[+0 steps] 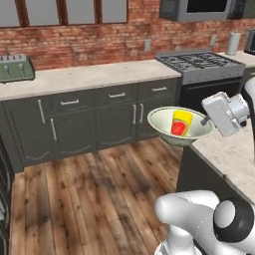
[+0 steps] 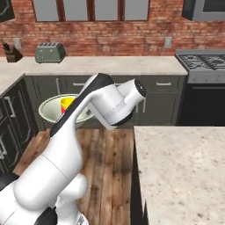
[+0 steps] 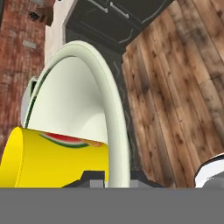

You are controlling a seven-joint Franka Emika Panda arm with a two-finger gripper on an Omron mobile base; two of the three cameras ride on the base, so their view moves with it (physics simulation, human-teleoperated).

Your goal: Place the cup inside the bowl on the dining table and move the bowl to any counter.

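Note:
The pale green-white bowl (image 1: 164, 121) hangs in the air over the wood floor, just past the dining table's (image 1: 234, 154) near corner and short of the counter (image 1: 89, 75). The yellow cup (image 1: 182, 122) with its red patch lies inside it. My gripper (image 1: 205, 120) is shut on the bowl's right rim. In the hand view the cream rim of the bowl (image 3: 111, 127) runs between the two fingertips of my gripper (image 3: 114, 177), with the cup (image 3: 52, 162) to its left. From the right base view my arm covers much of the bowl (image 2: 50, 110) and cup (image 2: 67, 103).
A toaster (image 1: 15, 67) and a knife block (image 2: 11, 53) stand on the counter's left part. A stove (image 1: 199, 62) sits at its right end. Dark cabinets (image 1: 74, 124) line the wall below. Wood floor (image 1: 89, 199) lies between the counter and the dining table (image 2: 184, 167).

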